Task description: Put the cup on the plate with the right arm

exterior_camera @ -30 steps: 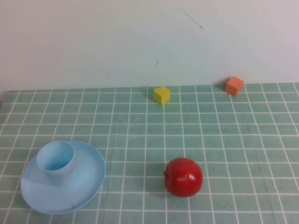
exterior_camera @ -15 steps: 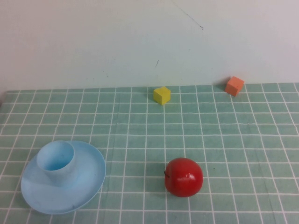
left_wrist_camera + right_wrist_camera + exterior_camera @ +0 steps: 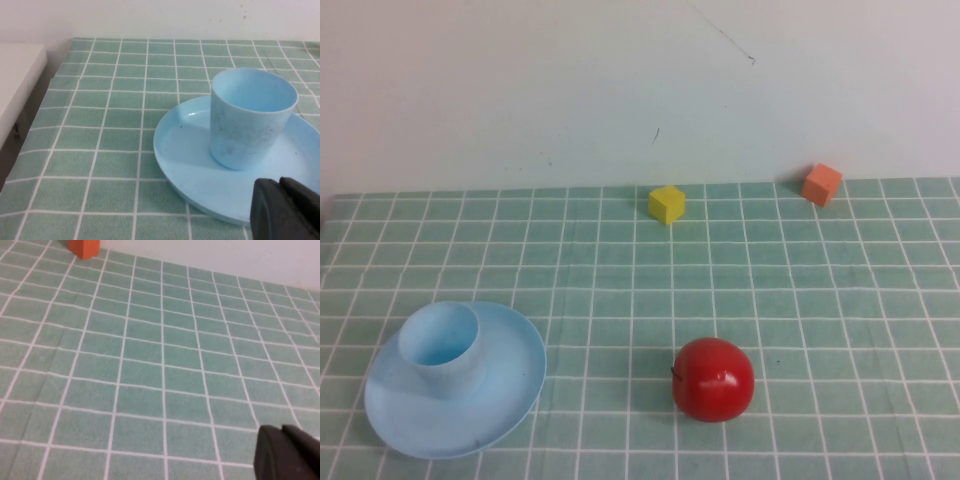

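Nothing has shifted since the earlier frames: the small light blue plastic cup (image 3: 440, 345) stands upright on the round shallow light blue plastic plate (image 3: 505, 395), near the bench's (image 3: 770, 290) front left. Neither arm shows from above. By the wrist views, the left tool (image 3: 286, 210) hovers just beside the plate's rim, its black fingers pressed together and empty; the right tool (image 3: 289, 454) hangs over bare green tiled cloth, also closed on nothing. A glossy red apple (image 3: 713, 379), a yellow cube (image 3: 667, 203) and an orange cube (image 3: 821, 184) lie well apart.
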Controlling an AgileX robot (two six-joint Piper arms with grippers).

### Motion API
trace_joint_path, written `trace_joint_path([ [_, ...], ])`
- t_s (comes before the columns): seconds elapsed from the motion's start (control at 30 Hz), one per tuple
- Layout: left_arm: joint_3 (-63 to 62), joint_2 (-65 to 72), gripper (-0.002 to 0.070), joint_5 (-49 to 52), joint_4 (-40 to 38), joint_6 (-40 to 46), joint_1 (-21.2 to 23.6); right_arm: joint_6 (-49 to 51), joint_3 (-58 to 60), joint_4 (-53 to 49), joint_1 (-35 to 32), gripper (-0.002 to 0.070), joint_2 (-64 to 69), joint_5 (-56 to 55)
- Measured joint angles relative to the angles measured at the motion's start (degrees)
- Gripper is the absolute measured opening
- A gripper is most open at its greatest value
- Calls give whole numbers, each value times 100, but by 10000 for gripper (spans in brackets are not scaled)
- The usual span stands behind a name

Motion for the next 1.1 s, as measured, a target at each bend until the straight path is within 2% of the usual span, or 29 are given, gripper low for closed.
trace_joint_path([
  [0.17,0,0,-3,0,0,0,0,151,69,137,-158,-3,-129,57],
  [1.1,0,0,-3,0,0,0,0,527,69,564,-158,-3,-131,-23],
])
